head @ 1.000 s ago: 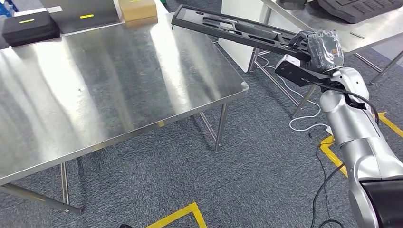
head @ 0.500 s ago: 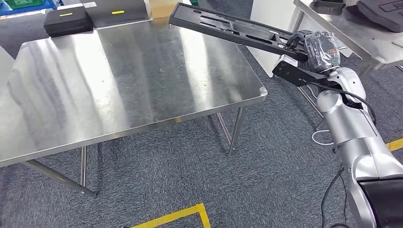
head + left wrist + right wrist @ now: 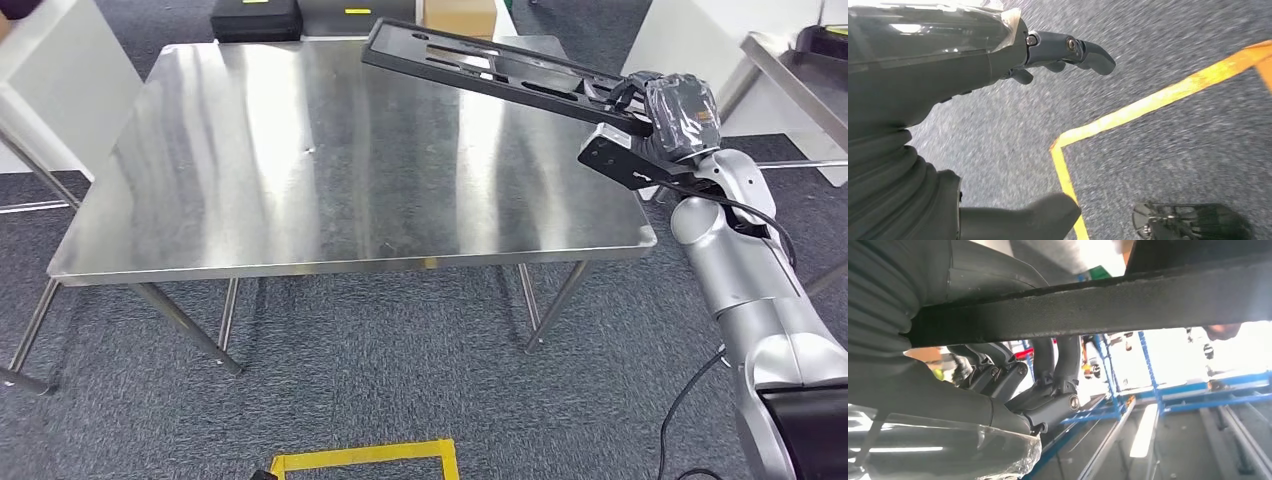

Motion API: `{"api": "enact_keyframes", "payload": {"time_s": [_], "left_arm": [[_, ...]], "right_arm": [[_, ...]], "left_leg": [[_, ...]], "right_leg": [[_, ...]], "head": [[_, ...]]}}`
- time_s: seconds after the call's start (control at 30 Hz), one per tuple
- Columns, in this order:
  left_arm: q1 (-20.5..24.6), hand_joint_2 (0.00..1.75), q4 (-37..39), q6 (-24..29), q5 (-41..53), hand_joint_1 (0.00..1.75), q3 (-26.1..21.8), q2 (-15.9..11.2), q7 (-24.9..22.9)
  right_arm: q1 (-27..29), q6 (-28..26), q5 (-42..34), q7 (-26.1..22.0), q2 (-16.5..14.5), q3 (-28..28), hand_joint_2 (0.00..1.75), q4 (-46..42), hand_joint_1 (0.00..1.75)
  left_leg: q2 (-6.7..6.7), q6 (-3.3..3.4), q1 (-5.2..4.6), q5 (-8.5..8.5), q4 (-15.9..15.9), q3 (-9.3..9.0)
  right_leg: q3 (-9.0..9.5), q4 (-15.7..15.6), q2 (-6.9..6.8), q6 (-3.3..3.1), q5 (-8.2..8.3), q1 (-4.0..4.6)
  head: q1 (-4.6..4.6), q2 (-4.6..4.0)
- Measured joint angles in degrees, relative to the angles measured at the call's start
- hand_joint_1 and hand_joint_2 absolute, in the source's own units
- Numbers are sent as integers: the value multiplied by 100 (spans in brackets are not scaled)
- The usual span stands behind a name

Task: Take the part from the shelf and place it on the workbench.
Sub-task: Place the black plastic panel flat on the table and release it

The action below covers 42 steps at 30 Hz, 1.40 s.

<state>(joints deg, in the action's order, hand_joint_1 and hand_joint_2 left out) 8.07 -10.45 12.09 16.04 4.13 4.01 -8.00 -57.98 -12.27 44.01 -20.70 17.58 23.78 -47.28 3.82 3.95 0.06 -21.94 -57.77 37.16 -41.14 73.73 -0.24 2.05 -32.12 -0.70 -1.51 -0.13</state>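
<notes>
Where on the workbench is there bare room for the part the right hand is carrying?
The steel workbench is bare from its near edge back to the far edge. Crowded only there: a black case, a cardboard box. The right hand holds the black part above the far-right corner.

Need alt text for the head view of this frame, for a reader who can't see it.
The robot's right hand holds a long black slotted part by one end, tilted above the far right area of a steel workbench. A black case sits at the far edge.
</notes>
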Motion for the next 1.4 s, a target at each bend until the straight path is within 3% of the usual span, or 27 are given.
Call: {"api": "enact_keyframes", "payload": {"time_s": [0.07, 0.13, 0.2, 0.27, 0.33, 0.4, 0.47, 0.5, 0.57, 0.63, 0.7, 0.77, 0.83, 0.9, 0.97, 1.0, 1.03, 1.07, 1.13, 1.2, 1.27, 1.4], "left_arm": [[-6, 175, 0, -1, 0, 0, 0, 8, -5], [-4, 175, 0, -1, -6, 0, 0, 8, -7], [-19, 175, 2, 1, -28, 0, 0, 5, -11], [-45, 175, 12, 5, -51, 0, 0, -4, -16], [-54, 175, 21, 13, -60, 0, 0, -11, -17], [-48, 175, 22, 16, -61, 0, 0, -7, -18], [-45, 175, 22, 17, -60, 0, 0, 0, -19], [-46, 175, 22, 17, -59, 0, 0, 3, -21], [-43, 175, 22, 15, -51, 0, 0, 2, -24], [-24, 175, 22, 10, -39, 0, 0, -3, -24], [-7, 175, 22, 7, -32, 0, 0, -3, -26], [-9, 175, 22, 3, -17, 0, 0, 3, -33], [-3, 175, 23, 1, 7, 0, 0, 15, -39], [33, 175, 24, 2, 22, 0, 0, 19, -36], [61, 175, 24, 38, 18, 0, -1, 22, 9], [62, 175, 23, 75, -1, 0, -4, 28, 62], [59, 175, 23, 130, -22, 0, -13, 33, 137], [57, 175, 23, 203, -48, 0, -26, 38, 245], [66, 175, 22, 370, -111, 0, -67, 41, 578], [79, 175, 21, 524, -212, 0, -135, 46, 1022], [80, 175, 20, 595, -288, 0, -190, 51, 1307], [72, 175, 20, 615, -317, 0, -220, 51, 1415]], "right_arm": [[-4, 5, 1, 5, 4, 2, 175, -1, 175], [-25, 25, -2, 4, 4, 8, 175, 1, 175], [-33, 62, -4, 4, -14, 29, 175, 2, 175], [-43, 86, -4, 4, -59, 59, 175, 3, 175], [-68, 90, -7, 1, -100, 78, 175, 7, 175], [-90, 97, -8, 0, -111, 84, 175, 29, 175], [-111, 101, 14, 6, -118, 92, 175, 105, 175], [-131, 94, 36, 15, -132, 103, 175, 175, 175], [-205, 61, 114, 63, -187, 136, 175, 380, 175], [-319, 5, 204, 147, -245, 180, 175, 631, 175], [-424, -47, 246, 207, -291, 217, 175, 839, 175], [-507, -72, 290, 258, -359, 245, 175, 995, 175], [-603, -101, 390, 377, -425, 281, 175, 1197, 175], [-728, -124, 534, 550, -451, 319, 175, 1484, 175], [-832, -110, 682, 684, -469, 353, 175, 1779, 175], [-867, -98, 739, 717, -482, 368, 175, 1902, 175], [-897, -87, 791, 738, -498, 381, 175, 2000, 175], [-929, -81, 836, 752, -518, 393, 175, 2080, 175], [-1006, -80, 928, 786, -562, 414, 175, 2221, 175], [-1056, -81, 1015, 829, -590, 431, 175, 2335, 175], [-1065, -82, 1061, 856, -599, 440, 175, 2388, 175], [-1064, -82, 1076, 865, -618, 446, 175, 2403, 175]], "left_leg": [[172, -22, 11, -7, -23, 2], [328, -82, 6, -24, -63, 28], [446, -151, 4, -21, -77, 70], [475, -204, 22, -19, -85, 108], [194, -264, 18, -164, -321, 227], [-187, -322, 28, -488, -981, 552], [-324, -353, 61, -694, -1608, 881], [-345, -357, 70, -659, -1668, 923], [-444, -327, 66, -348, -1148, 664], [-693, -261, 13, -93, -416, 276], [-774, -207, -39, -53, -136, 141], [-615, -158, -34, -33, -98, 133], [-475, -92, -10, 9, -20, 83], [-323, -46, 8, 38, 17, 56], [-137, -33, 19, 44, 14, 57], [-40, -35, 26, 43, 11, 55], [51, -42, 35, 42, 6, 54], [136, -57, 48, 37, -6, 54], [289, -119, 62, 17, -58, 85], [417, -197, 63, 10, -100, 139], [482, -234, 69, 19, -98, 165], [521, -255, 79, 31, -77, 171]], "right_leg": [[238, -634, 83, 124, 335, -49], [543, -1301, 245, 163, 605, -80], [645, -1492, 270, 88, 662, -63], [650, -1499, 149, -3, 680, -62], [668, -1516, 38, -88, 688, -78], [689, -1520, -86, -161, 666, -61], [710, -1519, -230, -200, 642, -34], [722, -1519, -300, -211, 631, -27], [756, -1519, -431, -214, 603, -17], [792, -1519, -555, -180, 561, 24], [817, -1523, -676, -127, 523, 66], [827, -1526, -764, -69, 485, 87], [764, -1344, -536, -36, 371, 76], [468, -716, -160, -59, 117, 32], [85, -18, -17, -53, -91, 5], [-4, 94, 0, -14, -83, -7], [13, -16, 10, 43, 13, -26], [130, -334, 43, 113, 181, -58], [451, -1095, 270, 220, 499, -137], [614, -1442, 418, 196, 608, -156], [629, -1455, 370, 139, 603, -127], [635, -1451, 338, 114, 602, -109]], "head": [[2, 0], [9, 0], [14, 0], [15, 0], [-18, 0], [-58, 0], [-65, 0], [-67, 0], [-68, 0], [-66, 0], [-43, 0], [-23, 0], [-19, 0], [-2, 0], [14, 0], [17, 0], [17, 0], [19, 0], [19, 0], [16, 0], [15, 0], [18, 0]]}}
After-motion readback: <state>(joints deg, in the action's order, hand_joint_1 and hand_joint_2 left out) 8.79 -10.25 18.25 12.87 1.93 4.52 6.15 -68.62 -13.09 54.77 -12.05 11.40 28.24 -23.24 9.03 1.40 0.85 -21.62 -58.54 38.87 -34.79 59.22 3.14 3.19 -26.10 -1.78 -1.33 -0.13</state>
